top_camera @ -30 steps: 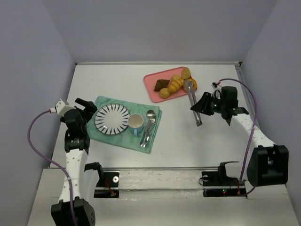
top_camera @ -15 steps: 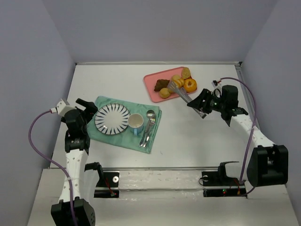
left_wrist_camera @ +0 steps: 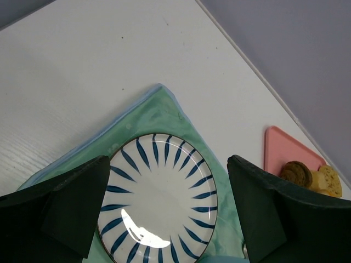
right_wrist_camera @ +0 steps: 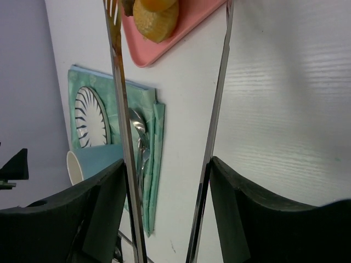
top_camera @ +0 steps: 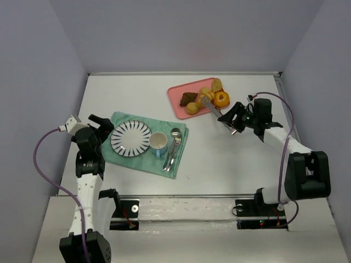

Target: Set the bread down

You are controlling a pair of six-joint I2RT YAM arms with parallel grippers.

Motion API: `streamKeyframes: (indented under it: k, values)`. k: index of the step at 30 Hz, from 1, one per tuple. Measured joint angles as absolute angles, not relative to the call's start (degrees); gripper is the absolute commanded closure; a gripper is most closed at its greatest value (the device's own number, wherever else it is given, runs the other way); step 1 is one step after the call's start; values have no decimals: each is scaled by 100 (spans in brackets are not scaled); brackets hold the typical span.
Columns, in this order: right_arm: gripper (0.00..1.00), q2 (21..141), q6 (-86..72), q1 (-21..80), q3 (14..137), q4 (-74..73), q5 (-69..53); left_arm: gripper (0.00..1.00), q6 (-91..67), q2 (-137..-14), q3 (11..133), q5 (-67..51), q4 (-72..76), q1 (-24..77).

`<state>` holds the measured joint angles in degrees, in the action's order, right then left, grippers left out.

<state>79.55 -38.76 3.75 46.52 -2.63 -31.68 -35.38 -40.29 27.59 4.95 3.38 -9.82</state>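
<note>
**Tongs at the Pastry Tray, Bread Not Yet Lifted**

The right tool (top_camera: 232, 121), clenched around a pair of metal tongs (top_camera: 216, 111), reaches toward the pink tray (top_camera: 176, 94) on the far side of the desk (top_camera: 219, 159), with the tong tips at the bread (top_camera: 203, 97). The ridged golden roll lies on the tray among other pastries, just left of an orange doughnut (top_camera: 221, 99). From the right wrist, the tong arms stand spread apart, so the roll does not appear to be pinched yet. At the near left, the left tool (top_camera: 102, 125) hangs released, fingers wide, beside a bare striped plate (top_camera: 130, 138) on a green cloth (top_camera: 140, 160). By the look of things, the job is at its opening. The pickup, the carry and the setting-down, likely on that plate, are all left to do.
</note>
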Motion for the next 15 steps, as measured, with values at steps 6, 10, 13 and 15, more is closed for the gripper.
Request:
streamKeyframes:
  k: [6, 10, 13, 15]
  values:
    - [38, 8576, -4088, 375, 4873, 158, -3208, 1, -3538, -4029, 2751, 475, 366, -982]
    - [39, 8849, -4211, 375, 4912, 443, -3301, 1, -3538, -4029, 2720, 458, 368, -982]
    - [45, 9052, -4307, 375, 5004, 585, -3376, 1, -3538, -4029, 2703, 456, 375, -982]
    - [51, 9150, -4366, 375, 5068, 681, -3402, 1, -3538, -4029, 2703, 456, 375, -982]
